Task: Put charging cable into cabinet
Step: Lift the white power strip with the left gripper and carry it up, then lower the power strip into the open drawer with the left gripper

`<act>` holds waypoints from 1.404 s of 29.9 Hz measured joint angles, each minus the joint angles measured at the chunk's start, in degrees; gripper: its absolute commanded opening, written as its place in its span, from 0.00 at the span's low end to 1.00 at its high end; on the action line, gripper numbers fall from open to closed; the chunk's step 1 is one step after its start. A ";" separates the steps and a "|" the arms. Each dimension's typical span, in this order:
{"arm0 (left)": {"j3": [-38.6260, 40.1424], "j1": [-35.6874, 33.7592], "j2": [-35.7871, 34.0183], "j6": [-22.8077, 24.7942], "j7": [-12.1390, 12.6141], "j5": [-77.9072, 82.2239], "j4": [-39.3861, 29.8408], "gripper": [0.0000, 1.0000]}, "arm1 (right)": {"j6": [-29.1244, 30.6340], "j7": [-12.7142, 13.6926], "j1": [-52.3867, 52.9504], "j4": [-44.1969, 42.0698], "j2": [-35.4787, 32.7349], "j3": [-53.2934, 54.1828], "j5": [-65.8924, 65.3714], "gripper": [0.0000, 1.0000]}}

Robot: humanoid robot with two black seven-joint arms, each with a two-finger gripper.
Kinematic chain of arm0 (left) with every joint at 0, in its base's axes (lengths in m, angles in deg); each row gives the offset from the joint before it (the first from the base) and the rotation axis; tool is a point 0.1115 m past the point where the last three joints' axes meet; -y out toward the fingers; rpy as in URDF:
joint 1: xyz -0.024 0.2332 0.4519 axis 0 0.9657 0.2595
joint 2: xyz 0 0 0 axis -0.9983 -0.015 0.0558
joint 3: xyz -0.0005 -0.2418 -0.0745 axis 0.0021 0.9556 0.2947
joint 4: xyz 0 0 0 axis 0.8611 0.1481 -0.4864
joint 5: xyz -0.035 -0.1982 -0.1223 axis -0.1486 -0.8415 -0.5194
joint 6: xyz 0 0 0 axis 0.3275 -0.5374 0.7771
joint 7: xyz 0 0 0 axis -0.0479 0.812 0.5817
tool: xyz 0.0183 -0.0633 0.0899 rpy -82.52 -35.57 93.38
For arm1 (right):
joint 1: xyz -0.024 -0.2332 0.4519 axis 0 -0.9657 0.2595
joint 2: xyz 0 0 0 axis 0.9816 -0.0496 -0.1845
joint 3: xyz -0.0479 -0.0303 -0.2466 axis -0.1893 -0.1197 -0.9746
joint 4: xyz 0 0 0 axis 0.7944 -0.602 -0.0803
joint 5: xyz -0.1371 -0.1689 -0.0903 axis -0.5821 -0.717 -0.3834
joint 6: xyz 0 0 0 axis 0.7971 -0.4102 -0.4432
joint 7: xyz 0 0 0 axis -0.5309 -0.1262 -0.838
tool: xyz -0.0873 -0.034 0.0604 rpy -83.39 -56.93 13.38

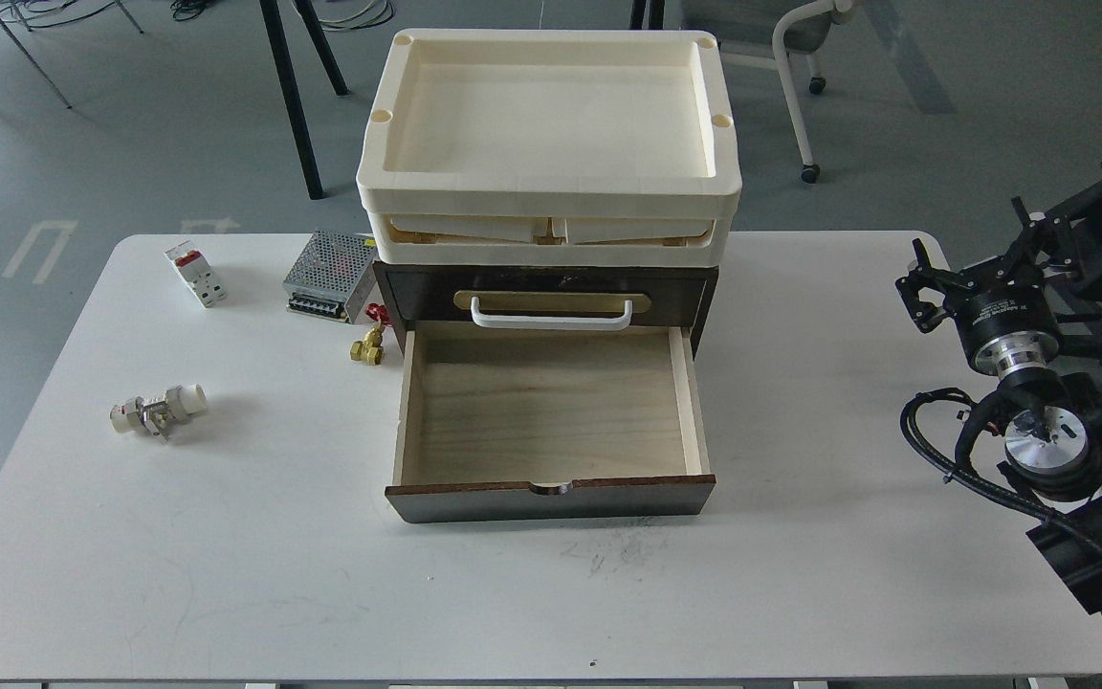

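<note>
From here I see the cabinet [551,287] standing at the middle back of the white counter [800,574], dark brown, with a white handle [551,314] on a brass plate across its upper drawer. Its lower drawer [551,411] is pulled out toward me, pale wood inside, and nothing lies in it. Two cream trays [551,124] sit stacked on the cabinet's top. I cannot find the charging cable anywhere in this view. On the left side of the counter lie a small white-and-red socket block [195,274], a metal mesh box [329,277] just beside the cabinet's left wall, a little brass fitting [367,346] with a red bit near the drawer's left corner, and a white plastic fitting [157,409] well apart from the rest. My right arm comes in at the right edge; its pincer [924,287] hangs over the counter's right border with its fingers spread and nothing between them. My left pincer is out of view.
</note>
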State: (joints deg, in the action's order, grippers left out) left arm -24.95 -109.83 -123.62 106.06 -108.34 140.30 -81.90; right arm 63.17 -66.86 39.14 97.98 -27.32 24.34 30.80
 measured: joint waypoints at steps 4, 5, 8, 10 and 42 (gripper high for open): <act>-0.24 0.53 6.08 0.00 0.71 8.21 -4.93 0.05 | 0.00 0.00 0.01 0.01 0.00 0.00 0.00 1.00; -0.45 0.85 7.46 0.00 1.45 10.22 -5.82 0.05 | 0.00 0.00 0.01 0.01 0.00 0.00 0.00 1.00; -0.76 4.55 12.55 -0.04 3.82 17.49 -8.26 0.04 | -0.05 -0.07 0.01 0.01 0.00 0.00 0.00 1.00; -0.80 8.07 15.48 -0.04 4.78 22.71 -9.96 0.03 | -0.08 -0.29 0.01 0.02 0.00 0.00 0.00 1.00; 2.97 39.42 11.52 -0.02 4.37 43.02 -9.81 0.07 | 0.01 -1.03 -0.26 0.26 0.00 -0.11 0.00 1.00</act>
State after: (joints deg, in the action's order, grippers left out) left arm -21.98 -70.41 -112.10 106.04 -103.97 183.32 -91.71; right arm 63.18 -67.88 38.87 98.24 -27.32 24.23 30.80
